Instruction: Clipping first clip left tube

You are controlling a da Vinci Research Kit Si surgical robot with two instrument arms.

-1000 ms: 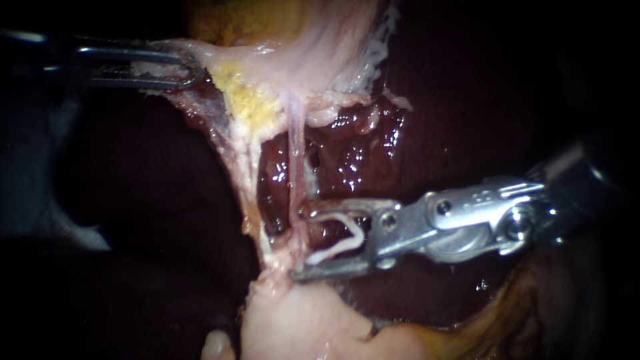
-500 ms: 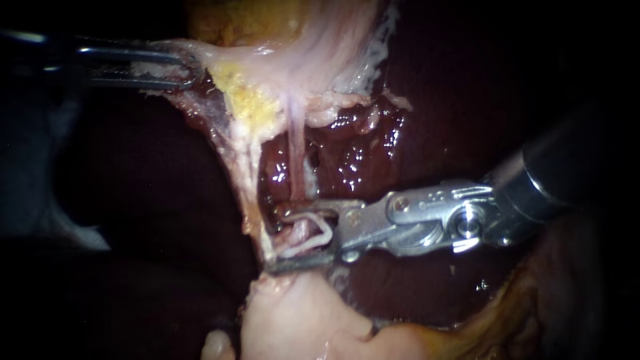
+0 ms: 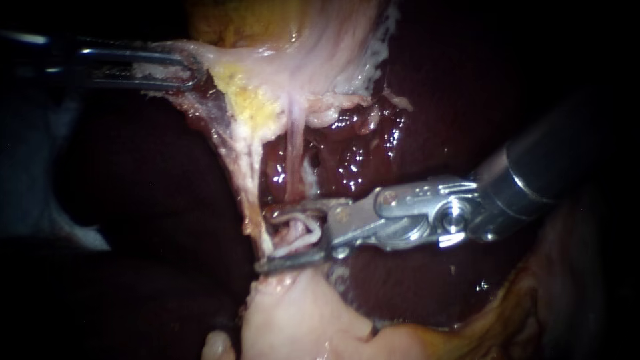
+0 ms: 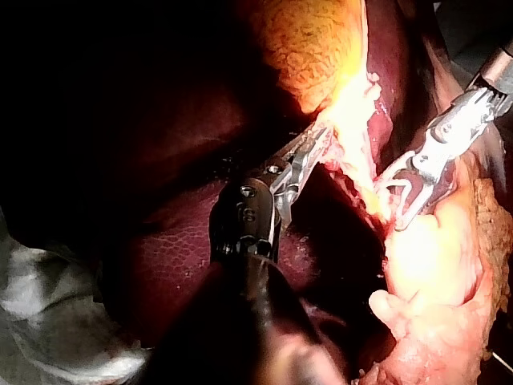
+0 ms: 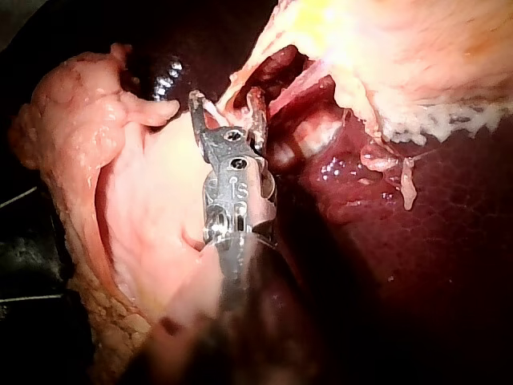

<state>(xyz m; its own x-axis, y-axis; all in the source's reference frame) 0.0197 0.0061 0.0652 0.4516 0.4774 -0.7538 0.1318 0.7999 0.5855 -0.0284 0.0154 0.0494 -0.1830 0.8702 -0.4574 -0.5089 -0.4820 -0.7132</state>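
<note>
White clip [image 3: 319, 231] horizontal, mouth leftward

The right instrument [image 3: 267, 241] is made of bright polished metal with a dark, smooth shaft, and the left instrument [image 3: 193, 72] of darker glossy metal. The liver [image 3: 360, 157] and pale tissue [image 3: 320, 60] are seen wet and shiny, the yellow fat [image 3: 250, 100] grainy. The white clip [image 3: 319, 231] is smooth and plastic-like, the cloth [image 4: 40, 305] matt.

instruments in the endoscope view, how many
2: left instrument at upper left, gripping pale tissue; right instrument from the right, carrying a clip at the tube. None seems hidden.
</note>
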